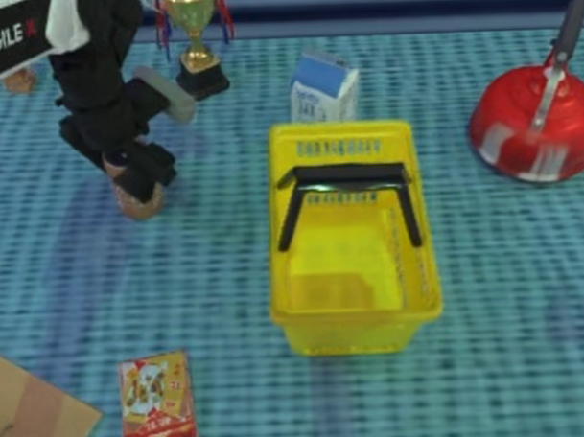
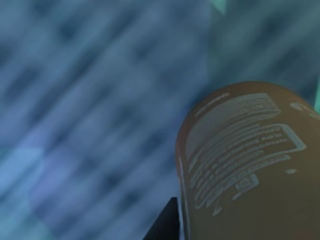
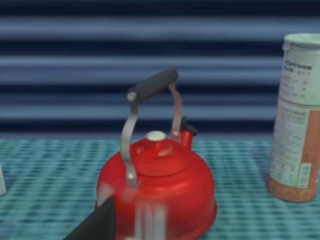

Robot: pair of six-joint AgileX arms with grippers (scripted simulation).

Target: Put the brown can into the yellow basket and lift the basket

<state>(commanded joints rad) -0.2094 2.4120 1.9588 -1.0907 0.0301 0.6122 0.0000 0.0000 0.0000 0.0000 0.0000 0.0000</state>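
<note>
Worktop [image 1: 525, 297], top view: blue woven-pattern surface. Yellow basket [image 1: 356, 322] stands near the centre, rectangular, slotted walls, its black handle [image 1: 346, 178] raised across the far half; interior holds nothing that can be seen. Left end effector [image 1: 139, 184] sits at the far left, well apart from the basket, pointing down over the brown can [image 1: 138, 203], of which only a tan rim shows beneath the dark fingers. Whether the fingers press the can cannot be told from this view. Gold trophy [image 1: 195, 40] on a black base stands just behind the left arm. Blue-and-white carton [image 1: 323, 88] stands just behind the basket's far wall. Red kettle [image 1: 536, 119] with a metal bail and black grip sits at the far right. Red playing-card box [image 1: 158, 401] lies near the front left; a tan cardboard piece [image 1: 30, 415] lies at the front-left corner.

Left wrist view: brown can [image 2: 250, 165] fills the near field, white printed text on its side, close against one dark finger [image 2: 165, 225]; blue worktop behind. Grip cannot be confirmed.

Right wrist view: red kettle [image 3: 157, 185] directly ahead; a tall popcorn canister [image 3: 296, 120] stands beside it. One dark finger [image 3: 97, 225] of the right end effector shows at the edge; its opening cannot be told.
</note>
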